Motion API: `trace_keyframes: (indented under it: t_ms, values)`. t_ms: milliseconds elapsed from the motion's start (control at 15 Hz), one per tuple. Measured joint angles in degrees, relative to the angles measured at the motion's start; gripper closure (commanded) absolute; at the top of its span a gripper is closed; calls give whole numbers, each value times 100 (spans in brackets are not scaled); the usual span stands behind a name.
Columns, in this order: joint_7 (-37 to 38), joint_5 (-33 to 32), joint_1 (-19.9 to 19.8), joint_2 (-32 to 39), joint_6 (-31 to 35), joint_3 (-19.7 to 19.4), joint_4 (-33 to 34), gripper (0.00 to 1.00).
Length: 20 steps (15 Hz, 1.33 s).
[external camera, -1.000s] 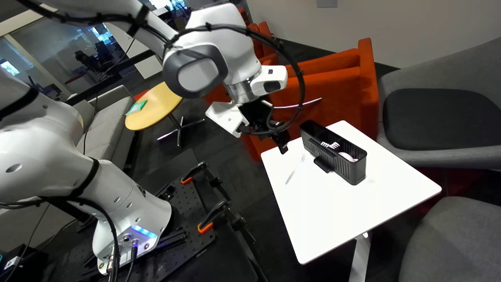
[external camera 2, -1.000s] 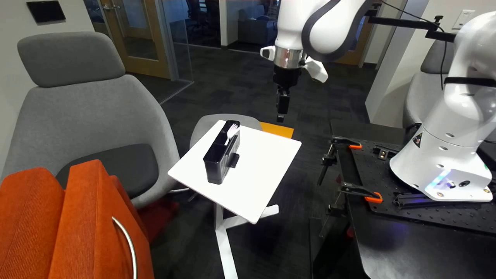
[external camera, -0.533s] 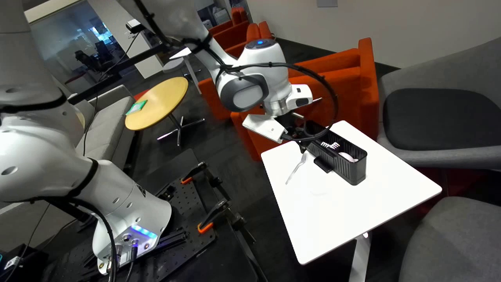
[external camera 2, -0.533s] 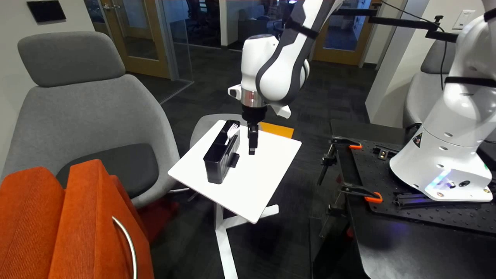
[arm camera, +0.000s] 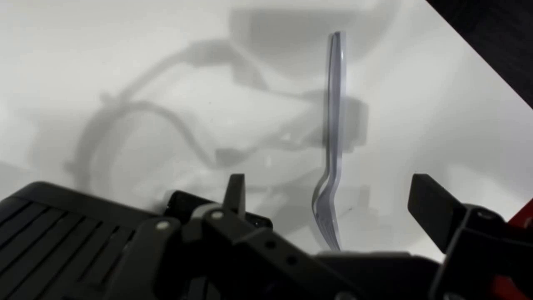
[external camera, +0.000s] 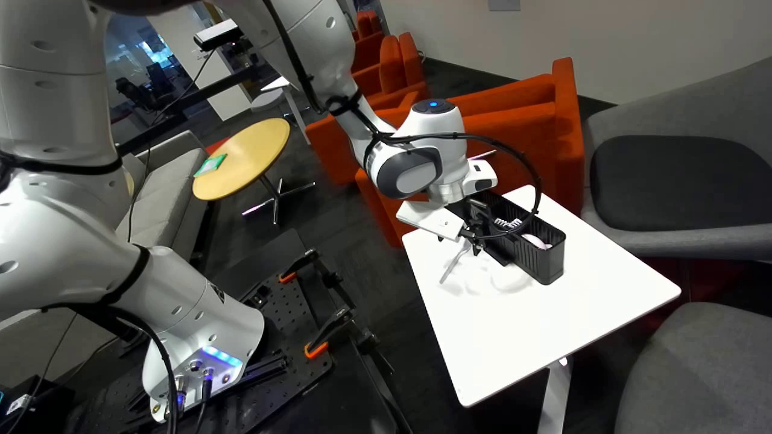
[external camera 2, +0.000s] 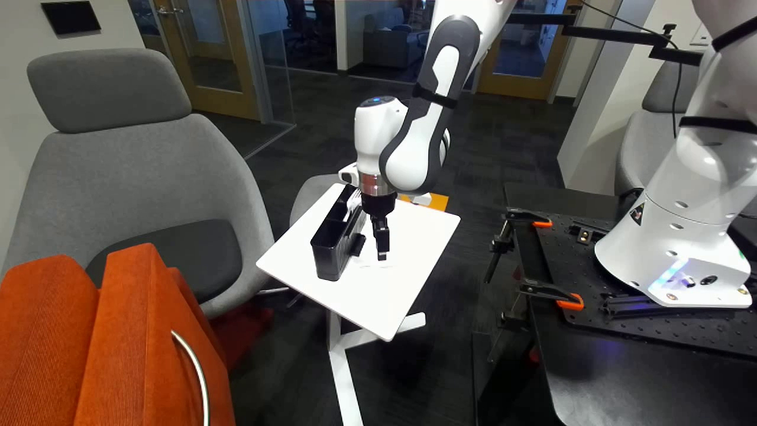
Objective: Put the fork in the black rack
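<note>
Fork (arm camera: 336, 125), slim, pale grey, glossy, curved toward one end, gripper (arm camera: 329, 184) spread wide

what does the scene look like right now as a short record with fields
fork: lying on the white table, beside the rack
rack: black, standing on the table, white things inside, at least one with prongs
gripper: open, above the fork, holding nothing
nearby: orange chair, grey chair
task: fork not yet in the rack
</note>
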Motion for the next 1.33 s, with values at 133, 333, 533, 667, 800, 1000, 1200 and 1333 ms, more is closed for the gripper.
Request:
trace_keyframes:
  t_ms: [133,333,533,667,800,1000,1200,1333]
  values:
    - [0,-10,-6,-1,0,0,3,0]
    - [0,-32,-16,1,0,1,5,0]
    - [110,-251,57,34,79,-48,4,0]
    - [304,-442,224,93,231,-151,2,0]
    - [479,-603,425,170,441,-274,-6,0]
    - [639,-734,604,306,710,-374,-9,0]
    - [661,-762,641,446,884,-381,-8,0]
    - [666,-764,683,539,1034,-410,-8,27]
